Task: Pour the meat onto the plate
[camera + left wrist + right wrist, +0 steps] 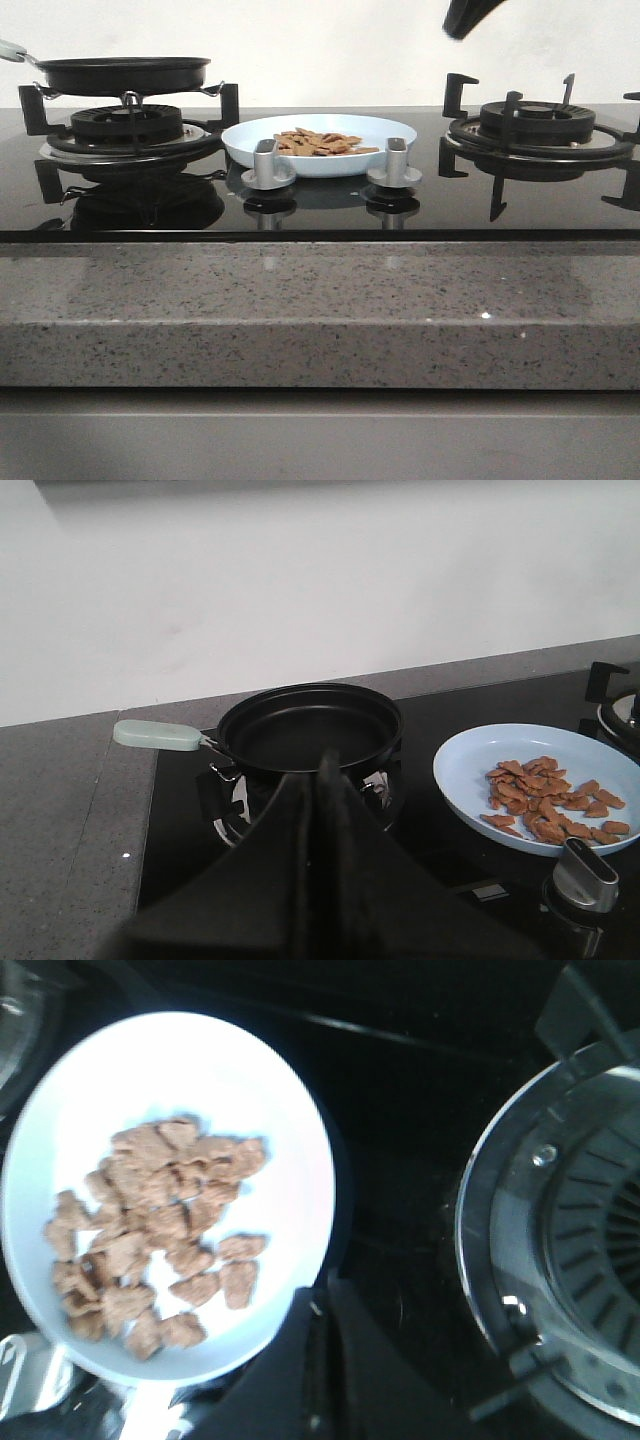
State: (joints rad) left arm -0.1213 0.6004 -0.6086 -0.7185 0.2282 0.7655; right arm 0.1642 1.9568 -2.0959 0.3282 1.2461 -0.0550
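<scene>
I see a black frying pan (122,73) sitting level on the left burner (130,125), its pale green handle (156,735) sticking out sideways, just ahead of my left gripper. The pan's inside looks bare and dark. Two silver knobs (268,165) (395,162) stand upright on the glossy black cooktop (320,205); one shows close beside my left fingers. The right burner (575,1260), with its black grate, lies beside and below my right gripper. A speckled grey counter (320,310) fronts everything.

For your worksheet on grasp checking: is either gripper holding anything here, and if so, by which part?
Nothing is held. The left gripper and right gripper are both shut on nothing; the frying pan sits empty on its burner, the meat on the plate.
</scene>
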